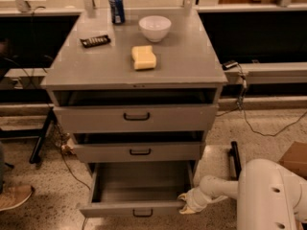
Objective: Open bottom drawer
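The grey cabinet has three drawers. The bottom drawer (pixel 136 208), the narrowest one with a small black loop handle (pixel 143 213), is pulled far out and its empty inside shows. The middle drawer (pixel 139 152) and the top drawer (pixel 136 117) each stand slightly out. My gripper (pixel 188 203) is at the end of the white arm (pixel 218 188), low on the right, at the bottom drawer's right front corner.
On the cabinet top (pixel 192 61) lie a blue can (pixel 116 7), a white bowl (pixel 155 28), a yellow sponge (pixel 144 57) and a dark bar (pixel 95 41). A shoe (pixel 14 197) is at lower left. A cardboard box (pixel 293 159) and cables are on the floor at right.
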`<state>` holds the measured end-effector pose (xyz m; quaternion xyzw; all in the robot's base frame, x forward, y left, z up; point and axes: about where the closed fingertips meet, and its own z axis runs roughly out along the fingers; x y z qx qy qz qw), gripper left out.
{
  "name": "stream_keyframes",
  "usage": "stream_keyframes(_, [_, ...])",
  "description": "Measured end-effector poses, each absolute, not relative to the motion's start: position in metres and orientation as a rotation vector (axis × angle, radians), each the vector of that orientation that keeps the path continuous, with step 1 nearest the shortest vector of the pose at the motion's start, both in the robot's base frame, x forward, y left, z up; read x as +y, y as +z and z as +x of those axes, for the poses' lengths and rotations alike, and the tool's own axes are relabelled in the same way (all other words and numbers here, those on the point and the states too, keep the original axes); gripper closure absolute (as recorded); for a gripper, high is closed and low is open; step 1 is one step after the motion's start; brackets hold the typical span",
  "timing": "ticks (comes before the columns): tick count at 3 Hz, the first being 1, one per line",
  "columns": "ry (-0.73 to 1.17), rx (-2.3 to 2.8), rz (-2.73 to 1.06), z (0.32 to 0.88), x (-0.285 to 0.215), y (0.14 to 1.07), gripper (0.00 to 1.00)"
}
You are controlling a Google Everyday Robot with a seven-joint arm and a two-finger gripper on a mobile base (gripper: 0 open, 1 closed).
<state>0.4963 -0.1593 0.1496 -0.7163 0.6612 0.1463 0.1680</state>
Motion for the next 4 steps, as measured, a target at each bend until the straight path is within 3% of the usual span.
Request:
stream_keyframes(1, [0.416,1.881,-2.038,0.4962,-0.1592,0.1533,1.00])
stream_keyframes(4, [0.430,1.880,-2.041,0.4919,-0.1556,0.1498,0.34])
